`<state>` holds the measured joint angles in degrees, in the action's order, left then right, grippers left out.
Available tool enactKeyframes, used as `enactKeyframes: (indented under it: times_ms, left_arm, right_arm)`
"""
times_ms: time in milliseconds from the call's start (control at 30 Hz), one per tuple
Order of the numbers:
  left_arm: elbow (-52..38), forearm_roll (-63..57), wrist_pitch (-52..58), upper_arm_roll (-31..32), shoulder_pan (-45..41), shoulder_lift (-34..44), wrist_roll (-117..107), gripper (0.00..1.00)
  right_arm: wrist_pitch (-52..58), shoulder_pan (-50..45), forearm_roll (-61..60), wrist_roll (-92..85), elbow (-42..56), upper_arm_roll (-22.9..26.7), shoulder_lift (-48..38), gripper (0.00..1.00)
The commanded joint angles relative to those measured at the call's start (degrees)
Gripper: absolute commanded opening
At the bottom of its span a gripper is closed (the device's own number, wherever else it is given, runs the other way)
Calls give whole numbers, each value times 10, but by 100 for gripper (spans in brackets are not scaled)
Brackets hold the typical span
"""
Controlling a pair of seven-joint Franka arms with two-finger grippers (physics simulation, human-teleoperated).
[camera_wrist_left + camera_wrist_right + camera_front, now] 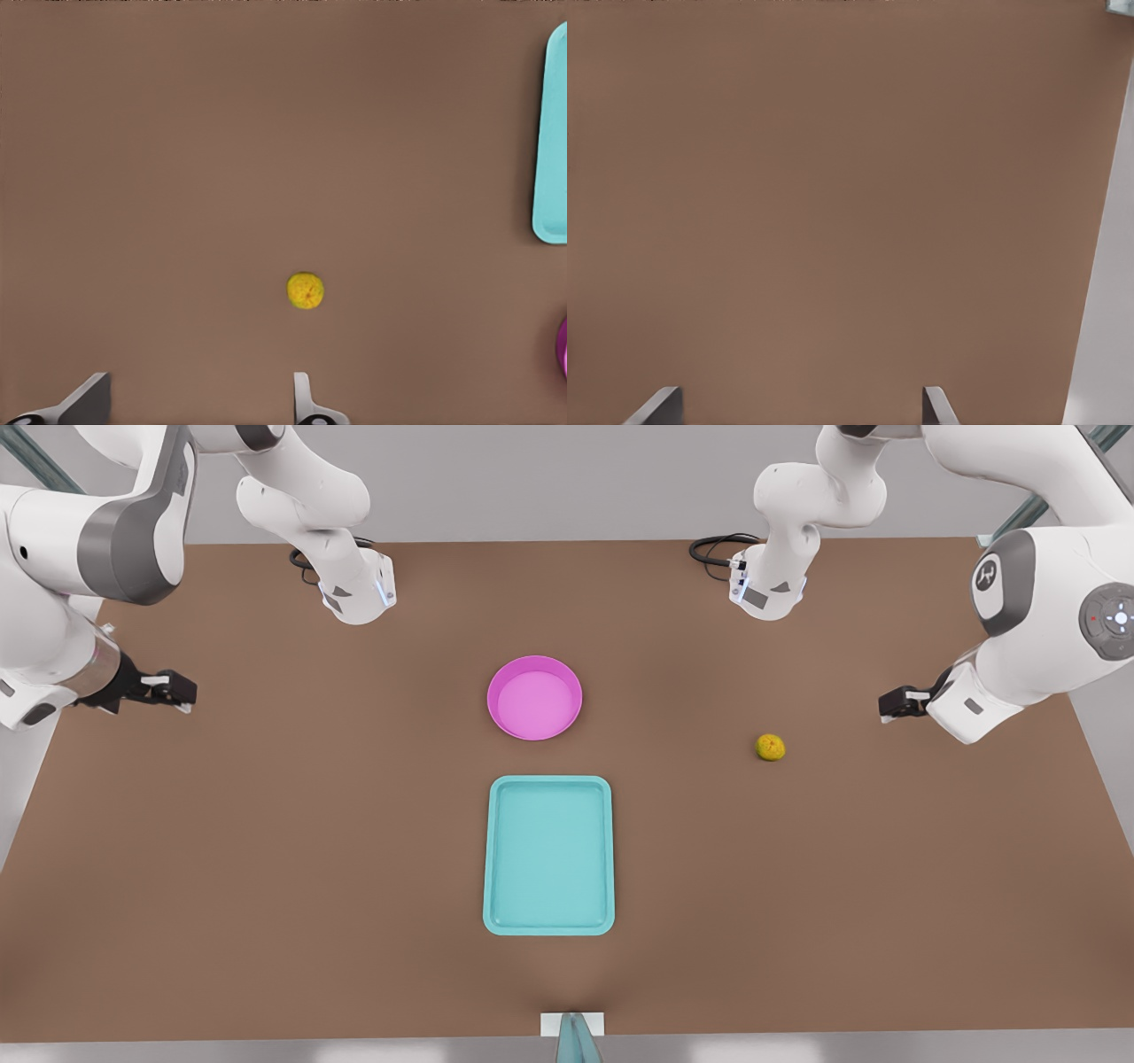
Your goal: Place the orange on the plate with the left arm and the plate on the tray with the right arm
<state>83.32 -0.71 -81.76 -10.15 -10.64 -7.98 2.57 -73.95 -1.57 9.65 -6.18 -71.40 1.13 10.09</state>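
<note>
Matt brown table (266,850), smooth glossy-looking pink plate (534,698), smooth satin teal tray (549,856) like plastic, rough mottled orange (770,747), glossy white arm shells with grey bands, matt black grippers

White jointed arms (301,505), grey joint bands, black cables, black tool (182,689).

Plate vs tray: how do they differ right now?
Shape: the plate is round; the tray is rectangular with rounded corners.
Colour: the plate is bright pink, the tray light teal.
Size: the tray is longer than the plate is wide.
Position: in the front view the plate sits farther up the table, the tray below it, apart, not touching.
Shared: both lie flat and hold nothing; the orange rests apart on the table.
</note>
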Motion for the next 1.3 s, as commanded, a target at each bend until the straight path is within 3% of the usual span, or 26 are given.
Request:
enactKeyframes:
  times_ms: [0,67,100,233,367,733,1267]
  left_arm:
    - [0,-3,-16,0,2,1,13,100]
    - [8,17,-37,0,3,-4,7,100]
    - [110,19,-131,-5,3,6,6,100]
    - [344,20,-366,-5,-3,-55,8,100]
    - [446,19,-497,-6,-8,-58,9,100]
    - [494,27,-557,6,-40,-76,10,100]
    - [513,51,-554,7,-67,-82,4,100]
  right_arm:
    - [-24,0,-2,-30,0,0,-1,100]
    - [-24,0,-2,-30,-1,0,0,100]
    - [-24,1,-2,-30,-1,0,0,100]
    - [-24,1,-2,-31,-2,0,1,100]
    - [-24,0,-2,-30,-9,0,-2,100]
    - [-24,0,-6,-31,-17,0,-2,100]
    - [-25,2,-10,-31,-25,1,-2,100]
